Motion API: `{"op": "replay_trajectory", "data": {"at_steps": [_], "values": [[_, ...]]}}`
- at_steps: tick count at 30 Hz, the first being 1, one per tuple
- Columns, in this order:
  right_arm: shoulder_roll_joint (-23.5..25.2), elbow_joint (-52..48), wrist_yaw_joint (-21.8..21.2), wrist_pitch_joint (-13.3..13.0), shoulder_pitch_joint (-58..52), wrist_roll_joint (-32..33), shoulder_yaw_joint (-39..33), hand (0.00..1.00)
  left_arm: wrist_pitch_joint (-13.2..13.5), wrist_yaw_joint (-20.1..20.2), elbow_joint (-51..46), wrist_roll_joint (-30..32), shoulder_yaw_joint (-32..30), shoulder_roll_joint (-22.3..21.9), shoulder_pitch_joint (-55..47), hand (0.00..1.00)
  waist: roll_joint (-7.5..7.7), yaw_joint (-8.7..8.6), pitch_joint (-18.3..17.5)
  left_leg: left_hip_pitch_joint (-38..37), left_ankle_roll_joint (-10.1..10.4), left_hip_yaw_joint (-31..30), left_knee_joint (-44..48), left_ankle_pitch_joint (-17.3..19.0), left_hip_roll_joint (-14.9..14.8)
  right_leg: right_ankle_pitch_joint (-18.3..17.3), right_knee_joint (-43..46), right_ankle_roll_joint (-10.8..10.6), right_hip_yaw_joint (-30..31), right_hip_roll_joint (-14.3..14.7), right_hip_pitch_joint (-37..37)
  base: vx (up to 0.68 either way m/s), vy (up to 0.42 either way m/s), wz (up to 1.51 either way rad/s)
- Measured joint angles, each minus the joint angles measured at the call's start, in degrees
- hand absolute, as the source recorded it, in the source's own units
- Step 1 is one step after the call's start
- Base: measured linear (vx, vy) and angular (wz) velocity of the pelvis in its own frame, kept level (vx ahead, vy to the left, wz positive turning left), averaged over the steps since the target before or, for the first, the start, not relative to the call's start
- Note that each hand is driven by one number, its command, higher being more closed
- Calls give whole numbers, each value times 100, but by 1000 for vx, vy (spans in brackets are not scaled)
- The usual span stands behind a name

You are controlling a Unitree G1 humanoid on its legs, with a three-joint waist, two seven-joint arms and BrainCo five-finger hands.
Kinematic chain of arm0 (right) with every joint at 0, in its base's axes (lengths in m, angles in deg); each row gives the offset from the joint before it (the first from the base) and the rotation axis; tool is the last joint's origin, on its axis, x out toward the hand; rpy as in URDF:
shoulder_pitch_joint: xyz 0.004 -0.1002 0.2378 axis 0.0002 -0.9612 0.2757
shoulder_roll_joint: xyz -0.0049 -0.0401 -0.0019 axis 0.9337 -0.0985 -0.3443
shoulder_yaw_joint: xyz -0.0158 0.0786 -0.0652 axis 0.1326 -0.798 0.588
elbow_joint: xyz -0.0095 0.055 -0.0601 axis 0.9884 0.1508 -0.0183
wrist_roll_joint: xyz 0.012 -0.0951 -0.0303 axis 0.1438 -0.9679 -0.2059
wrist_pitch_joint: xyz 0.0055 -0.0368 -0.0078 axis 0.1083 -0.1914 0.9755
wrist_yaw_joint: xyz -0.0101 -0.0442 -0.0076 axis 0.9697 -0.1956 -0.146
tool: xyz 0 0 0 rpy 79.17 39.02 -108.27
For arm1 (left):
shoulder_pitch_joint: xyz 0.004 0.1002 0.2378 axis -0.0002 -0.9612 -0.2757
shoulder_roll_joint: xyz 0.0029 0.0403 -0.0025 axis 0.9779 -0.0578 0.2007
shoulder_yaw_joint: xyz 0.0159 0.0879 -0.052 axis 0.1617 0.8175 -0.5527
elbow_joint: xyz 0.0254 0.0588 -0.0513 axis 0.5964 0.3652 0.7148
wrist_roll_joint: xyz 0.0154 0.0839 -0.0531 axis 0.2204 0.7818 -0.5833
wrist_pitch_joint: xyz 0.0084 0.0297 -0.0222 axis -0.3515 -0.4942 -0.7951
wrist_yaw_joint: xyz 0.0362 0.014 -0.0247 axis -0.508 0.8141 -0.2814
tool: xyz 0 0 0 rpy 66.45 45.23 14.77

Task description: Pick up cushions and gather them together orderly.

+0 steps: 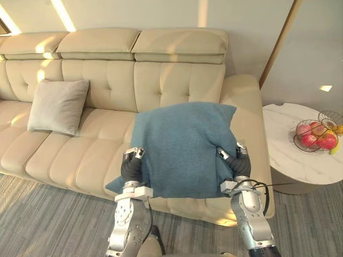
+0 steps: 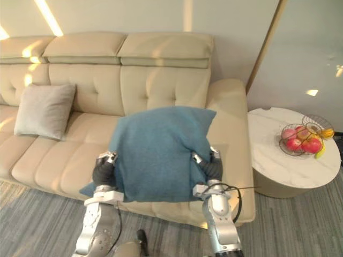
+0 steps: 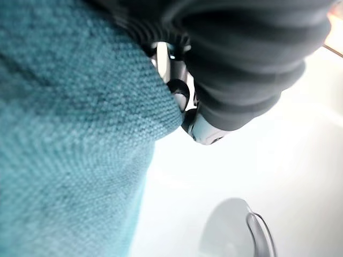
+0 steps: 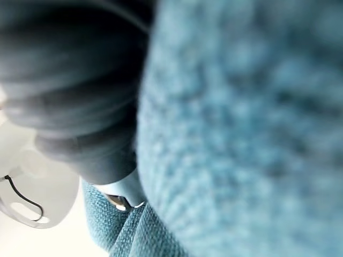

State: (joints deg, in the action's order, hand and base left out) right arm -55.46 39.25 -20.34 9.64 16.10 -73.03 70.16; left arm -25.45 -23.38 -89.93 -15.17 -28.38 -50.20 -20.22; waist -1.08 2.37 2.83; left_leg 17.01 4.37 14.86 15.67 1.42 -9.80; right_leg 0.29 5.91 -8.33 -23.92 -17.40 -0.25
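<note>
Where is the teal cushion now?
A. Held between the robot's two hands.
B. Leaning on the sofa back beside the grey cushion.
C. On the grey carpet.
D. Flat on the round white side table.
A: the teal woven square cushion sits between the left hand and the right hand, one at each side edge, apart from the light grey square cushion leaning on the beige leather sofa.

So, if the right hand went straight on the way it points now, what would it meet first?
The right hand grips the blue cushion, so that is in contact at once. Past its edge, the line probably leads to the sofa's armrest near the backrest, though depth is unclear.
</note>
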Motion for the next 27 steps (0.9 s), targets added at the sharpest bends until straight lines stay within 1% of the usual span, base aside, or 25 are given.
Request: {"op": "replay_trajectory", "data": {"at_steps": [1, 2, 3, 4, 5, 6, 7, 8, 9, 10, 11, 12, 13, 14, 16, 17, 19, 20, 21, 22, 23, 24, 25, 26, 27], "values": [[38, -15, 0, 0, -14, -2, -5, 100, 0, 0, 13, -9, 15, 44, 5, 100, 51, 7, 15, 50, -50, 17, 194, 136, 21, 104, -7, -33, 47, -64, -15, 46, 392, -7], [126, -38, -1, 0, -49, -3, 1, 100, 1, 0, 71, -11, 48, 103, 1, 100, 81, 22, 20, 152, -141, 55, 667, 482, 30, 212, 119, -104, 155, -162, -14, 34, 394, -25], [185, -48, -7, 0, -117, -3, 0, 100, 1, 0, 150, -12, 63, 104, 1, 100, 57, 35, 39, 170, -229, 119, 1067, 854, 36, 219, 466, -108, 322, -293, 69, 39, 482, -31], [212, -47, -9, 0, -155, -2, 0, 100, 0, 0, 184, -12, 65, 111, 1, 100, 48, 42, 43, 157, -221, 188, 1191, 1006, 45, 226, 688, -98, 407, -378, 167, 6, 418, -44], [260, -47, -20, 5, -209, -2, 5, 100, 1, 1, 216, -10, 65, 147, 2, 100, 30, 89, 60, 92, -289, 337, 1288, 1157, 83, 285, 1208, 88, 574, -556, 510, -12, 392, -45], [309, -47, -28, 6, -213, 0, 5, 100, 2, 10, 207, -10, 65, 191, -4, 100, 16, 71, 68, 62, -375, 413, 1248, 1228, 150, 90, 1729, 402, 626, -629, 848, -15, 356, -37], [322, -47, -30, 6, -214, 4, 5, 100, 2, 14, 202, -10, 65, 202, -3, 100, 12, 32, 71, 53, -385, 437, 1212, 1234, 169, -89, 1937, 386, 685, -560, 948, 2, 257, -16], [325, -47, -45, 8, -218, 7, 5, 100, -7, 17, 204, -13, 65, 204, -14, 100, 39, -3, 89, -53, -389, 491, 1057, 1234, 241, -531, 2213, 67, 930, -233, 1116, 33, 165, -3], [305, -47, -82, 7, -217, 12, 2, 100, -34, 43, 205, -15, 65, 202, -63, 100, 52, -35, 80, -191, -415, 517, 876, 1215, 320, -909, 2291, -102, 1099, 209, 1140, 46, 126, -4], [301, -47, -88, 6, -216, 20, 1, 100, -50, 71, 208, -20, 65, 203, -72, 100, 58, -40, 76, -259, -452, 535, 754, 1182, 375, -1035, 2274, -101, 1144, 401, 1138, 70, 74, -6], [290, -46, -98, 1, -201, 25, 0, 100, -75, 115, 211, -47, 64, 206, -70, 100, 109, -42, 47, -431, -480, 603, 433, 1055, 522, -1241, 2115, 50, 1163, 814, 1138, 97, 40, -10], [234, -45, -106, -18, -159, 28, 0, 100, -83, 132, 210, -47, 64, 201, -70, 100, 101, -50, 28, -536, -488, 638, 169, 933, 656, -1341, 1770, 428, 1154, 1079, 1121, 106, 34, -9], [190, -45, -114, -40, -136, 34, 1, 100, -83, 154, 210, -44, 64, 202, -62, 100, 90, -67, 19, -534, -499, 636, 117, 879, 703, -1322, 1553, 642, 1157, 1159, 1105, 162, 26, 1], [62, -21, -119, -65, -56, 58, -1, 100, -96, 218, 237, -44, 65, 171, -30, 100, -1, -111, 41, -488, -581, 576, 124, 797, 749, -1260, 1321, 813, 1169, 1209, 1007, 194, 31, 10], [39, -7, -120, -65, -26, 67, -44, 100, -102, 248, 251, -44, 73, 170, -24, 100, -21, -148, 41, -480, -632, 498, 136, 738, 782, -1236, 1242, 799, 1170, 1225, 919, 174, 11, 27], [57, -6, -121, -64, -33, 78, -109, 100, -120, 271, 268, -44, 106, 162, -28, 100, -18, -212, 43, -502, -647, 348, 172, 728, 796, -1239, 1222, 797, 1136, 1226, 792, 160, -35, 54], [71, -10, -120, -65, -33, 146, -179, 100, -130, 366, 255, -44, 121, 142, -45, 100, 25, -206, 100, -470, -650, 258, 546, 729, 735, -1242, 1340, 792, 1149, 1221, 652, 145, -49, 47], [79, -51, -129, -64, -95, 230, -150, 100, -137, 370, 189, -45, 121, 140, -122, 100, 40, -157, 173, -347, -650, 190, 1205, 730, 608, -1263, 1444, 785, 1156, 1229, 546, 36, -40, 16], [84, -107, -132, -64, -151, 236, -136, 100, -142, 370, 117, -45, 121, 140, -182, 100, 36, -131, 182, -279, -650, 195, 1473, 730, 547, -1280, 1443, 774, 1162, 1239, 481, 44, -26, -3], [85, -402, -136, -63, -337, 242, -100, 100, -144, 376, -156, -44, 121, 134, -329, 100, 26, -20, 190, -99, -649, 192, 2038, 730, 429, -1381, 1377, 749, 1205, 1258, 337, 80, 2, -23], [87, -701, -155, -64, -454, 247, -89, 100, -136, 391, -411, -42, 121, 130, -424, 100, 29, 70, 183, 57, -645, 176, 2318, 732, 396, -1509, 1311, 791, 1278, 1249, 272, 138, 17, -28], [80, -926, -173, -77, -491, 254, -103, 100, -117, 433, -566, -41, 120, 103, -441, 100, 11, 92, 189, 184, -641, 160, 2448, 736, 387, -1560, 1193, 796, 1321, 1242, 274, 146, 53, -21], [90, -1051, -177, -153, -483, 277, -123, 100, -106, 514, -683, -38, 120, 70, -431, 100, 14, 84, 215, 290, -608, 112, 2380, 1015, 254, -1536, 1151, 816, 1305, 1252, 319, 100, 57, -5], [89, -1054, -177, -165, -487, 279, -130, 100, -108, 533, -690, -38, 120, 68, -426, 100, 14, 66, 213, 261, -566, 16, 2235, 1065, 189, -1537, 1174, 818, 1307, 1255, 317, 59, 59, 1], [89, -1066, -176, -171, -489, 279, -159, 100, -114, 543, -693, -36, 120, 35, -420, 100, 14, 55, 212, 169, -450, -147, 1883, 1054, 117, -1537, 1185, 817, 1319, 1261, 305, 45, 58, -5]]}}
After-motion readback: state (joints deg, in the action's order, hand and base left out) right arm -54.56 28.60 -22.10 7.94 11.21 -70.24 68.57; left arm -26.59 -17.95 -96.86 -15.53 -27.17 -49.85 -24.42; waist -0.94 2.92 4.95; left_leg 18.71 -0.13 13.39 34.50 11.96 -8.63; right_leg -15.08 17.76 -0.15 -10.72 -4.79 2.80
